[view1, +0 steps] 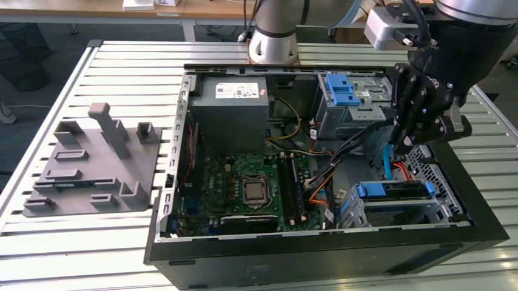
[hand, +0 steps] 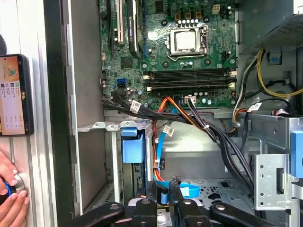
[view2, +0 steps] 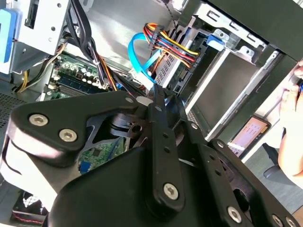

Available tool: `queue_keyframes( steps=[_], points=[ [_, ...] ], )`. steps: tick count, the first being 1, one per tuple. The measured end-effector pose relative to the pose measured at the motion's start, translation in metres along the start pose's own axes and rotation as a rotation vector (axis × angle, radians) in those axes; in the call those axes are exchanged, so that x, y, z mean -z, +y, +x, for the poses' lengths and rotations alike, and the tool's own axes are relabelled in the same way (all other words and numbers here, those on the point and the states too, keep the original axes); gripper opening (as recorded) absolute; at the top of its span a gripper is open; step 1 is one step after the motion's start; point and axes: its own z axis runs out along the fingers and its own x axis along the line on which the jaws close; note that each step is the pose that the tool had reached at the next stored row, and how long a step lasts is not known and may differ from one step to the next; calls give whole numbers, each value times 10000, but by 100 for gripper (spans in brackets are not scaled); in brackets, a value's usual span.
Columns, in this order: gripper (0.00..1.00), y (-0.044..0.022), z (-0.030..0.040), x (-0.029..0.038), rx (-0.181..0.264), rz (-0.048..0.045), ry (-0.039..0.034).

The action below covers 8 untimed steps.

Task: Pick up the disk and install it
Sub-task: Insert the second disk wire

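Note:
The disk (view1: 391,191) sits in the metal drive cage at the case's front corner, on the exterior view's right, its blue bracket facing up. In the first wrist view the disk's blue bracket (hand: 132,144) shows in the cage slot. A blue data cable (view2: 140,59) and a coloured power cable run to the disk (view2: 176,64) in the second wrist view. My gripper (view1: 403,145) hangs inside the case just behind the cage, above the blue cable. Its fingertips (hand: 176,185) stand close together with nothing between them, and the gripper (view2: 156,94) is slightly open.
The open computer case (view1: 324,254) holds a motherboard (view1: 251,188), a grey power-supply box (view1: 235,109) and an upper bay with a blue latch (view1: 344,91). A grey fixture plate (view1: 89,170) lies on the exterior view's left. A person's hand (hand: 9,198) and a phone (hand: 14,94) lie outside the case wall.

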Motion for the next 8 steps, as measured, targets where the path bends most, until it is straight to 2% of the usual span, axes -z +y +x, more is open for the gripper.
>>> queue_keyframes(
  steps=[3, 8],
  points=[
    [25, 1, -3, -12, 0, 5, 25],
    [24, 4, -8, -71, 1, 18, 94]
  ],
)
